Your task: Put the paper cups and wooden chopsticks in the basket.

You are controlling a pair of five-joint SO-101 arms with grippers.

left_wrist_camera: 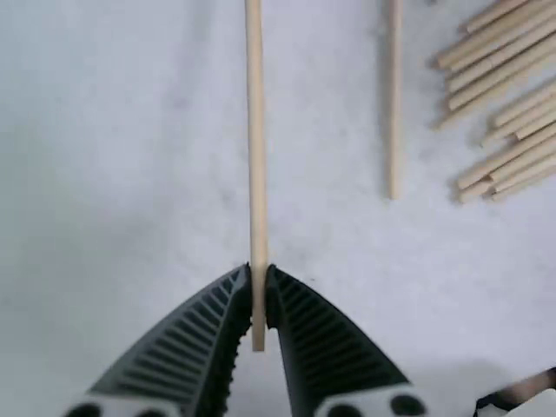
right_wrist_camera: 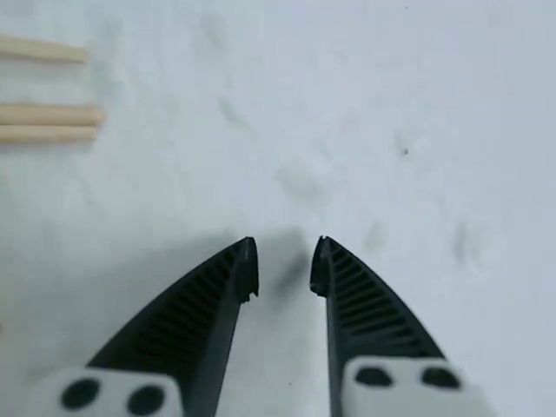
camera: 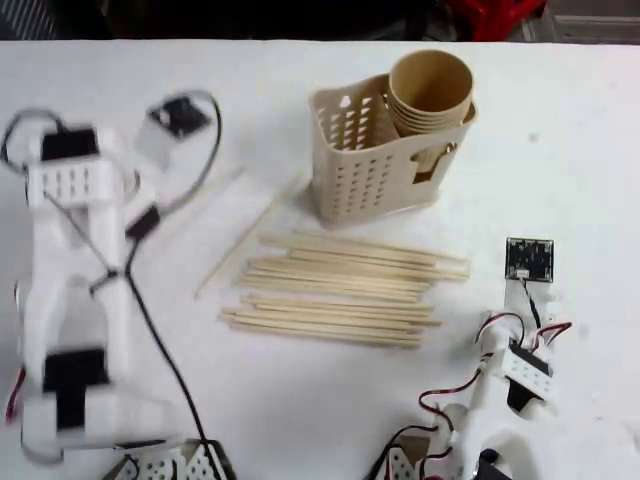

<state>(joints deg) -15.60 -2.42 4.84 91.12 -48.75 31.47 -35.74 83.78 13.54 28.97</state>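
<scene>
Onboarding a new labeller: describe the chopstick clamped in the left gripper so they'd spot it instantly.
Start at the beige basket holding the paper cups; the chopstick pile lies in front of it. Two loose sticks lie off the pile toward the left arm. The target chopstick is the farther one, the only one with its end pinched by the fingers of the left gripper.
</scene>
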